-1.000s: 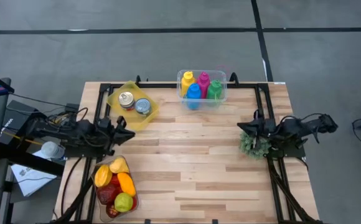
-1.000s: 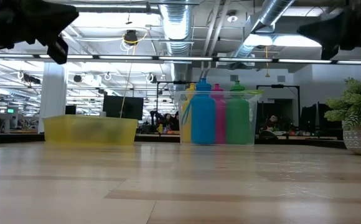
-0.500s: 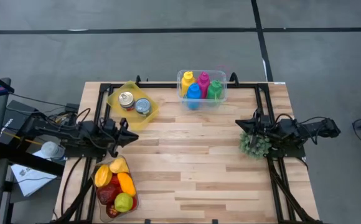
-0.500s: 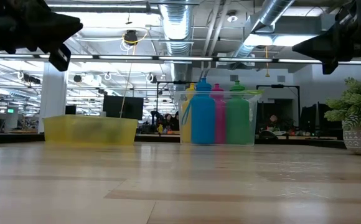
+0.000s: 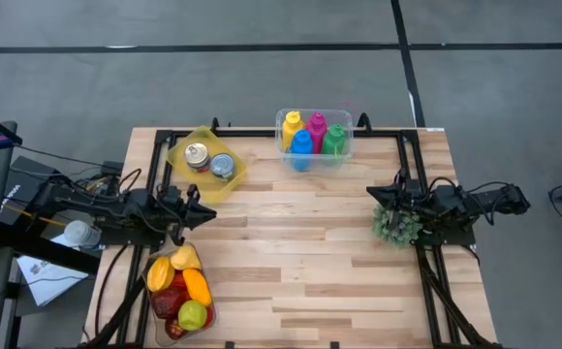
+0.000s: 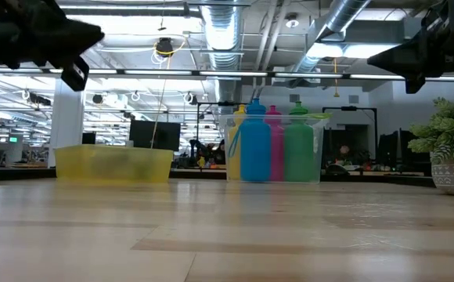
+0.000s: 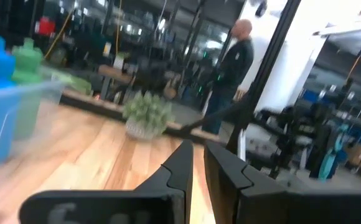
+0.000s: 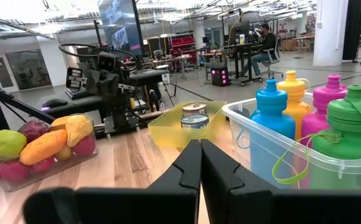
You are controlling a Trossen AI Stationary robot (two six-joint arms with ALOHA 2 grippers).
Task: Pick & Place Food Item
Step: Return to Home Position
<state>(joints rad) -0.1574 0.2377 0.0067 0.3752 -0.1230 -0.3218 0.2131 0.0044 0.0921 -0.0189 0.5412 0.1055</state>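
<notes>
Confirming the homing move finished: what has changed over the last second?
Both arms settled: the left tool and right tool dipped slightly, then held still. Nothing was gripped or released. The fruit bin, bottle bin, yellow tray and plant stayed put.

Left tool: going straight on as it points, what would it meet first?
From the left tool the way looks free across the table; then likely the potted plant or the right tool beside it, depth unclear.

Smooth wood table, clear glossy plastic bin, yellow plastic tray
</notes>
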